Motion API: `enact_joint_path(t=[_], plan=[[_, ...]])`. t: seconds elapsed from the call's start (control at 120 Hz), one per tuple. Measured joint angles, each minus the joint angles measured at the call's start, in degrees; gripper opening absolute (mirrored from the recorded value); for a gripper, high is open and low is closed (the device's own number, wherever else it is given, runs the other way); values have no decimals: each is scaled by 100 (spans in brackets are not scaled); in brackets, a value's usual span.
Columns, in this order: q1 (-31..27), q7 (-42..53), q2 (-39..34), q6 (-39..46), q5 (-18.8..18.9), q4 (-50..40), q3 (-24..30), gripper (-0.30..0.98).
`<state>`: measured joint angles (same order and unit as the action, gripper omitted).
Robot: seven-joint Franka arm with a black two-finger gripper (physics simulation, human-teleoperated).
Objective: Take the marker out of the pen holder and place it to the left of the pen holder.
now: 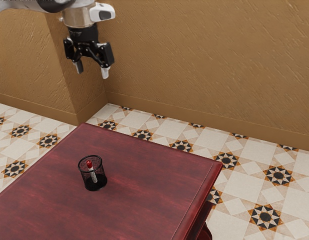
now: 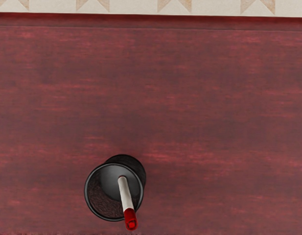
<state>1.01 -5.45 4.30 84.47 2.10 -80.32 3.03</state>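
Two fingers of our tool point(image 1: 92, 73) stand wide apart with nothing between them; we do best to centre them over the marker's point(image 2: 124, 194) red end, match its lean, and close without squeezing the rim. We see the marker well below the tool, tilted in the pen holder point(image 1: 96, 186) on the counter point(image 1: 154, 187).

From my far-off seat, I see my gripper point(image 1: 92, 70): mostly black, chunky, bent side bars, little round knobs where bits join. Fingertips point(image 1: 105, 73) pale grey, small, blocky, at gripper's ends. Right above gripper, black neck point(image 1: 83, 35). Above that, fat tan-grey part point(image 1: 76, 18), round like can. Beside can part, white lump point(image 1: 102, 12), soft corners, dark spot on face. Farther up from gripper, my arm point(image 1: 16, 6): whitish grey, smooth, with black curvy part point(image 1: 51, 7).
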Motion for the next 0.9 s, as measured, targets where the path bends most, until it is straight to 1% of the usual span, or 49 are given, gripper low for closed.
enact_joint_path(t=[0.125, 0.158, 0.242, 0.317, 0.4, 0.45, 0.533, 0.742, 0.9], plan=[[-130, -47, 63, 12, -26, -22, 3, 69], [-147, -58, -58, 37, -26, -165, 1, 69], [-194, -86, -917, 330, -33, -1334, 10, 69], [-147, -110, -1600, 763, -29, -2486, 35, 69], [-106, -131, -2028, 1443, -24, -3594, 110, 69], [-102, -142, -2111, 1905, -27, -4089, 126, 69], [-103, -159, -2223, 2461, -30, -4461, 140, 69], [-105, -192, -2162, 3419, -18, -5203, 141, 69], [-101, -210, -2251, 3932, -16, -5685, 211, 69]])
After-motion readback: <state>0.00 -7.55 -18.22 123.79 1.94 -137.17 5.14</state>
